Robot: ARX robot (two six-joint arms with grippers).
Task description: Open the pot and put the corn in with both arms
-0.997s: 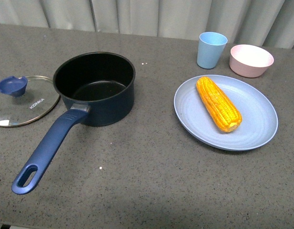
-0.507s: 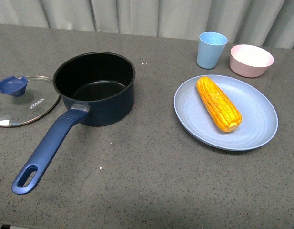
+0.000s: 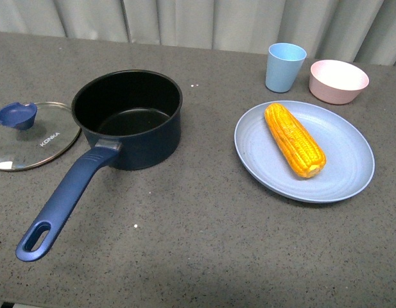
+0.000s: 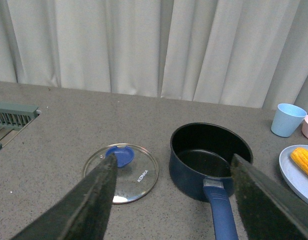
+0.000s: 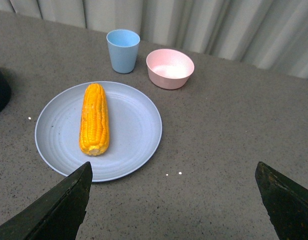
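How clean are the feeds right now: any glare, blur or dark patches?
Front view: even soft light, sharp, only the pot interior reads near black. Left wrist view: left gripper fingers blurred up close, glass lid and pot sharp. Right wrist view: corn sharp, right gripper fingers dark and soft-edged.

The left gripper (image 4: 172,159) has its jaws spread wide. Its two dark, flat fingers (image 4: 89,200) slant inward from either side of the wrist camera, and their tapered tips are well apart. The right gripper (image 5: 173,167) is parted wider. Only the wedge-shaped ends of its black fingers (image 5: 59,210) show, one on each side. Both grippers hang in the air, tilted forward and downward, with their fingers touching nothing.
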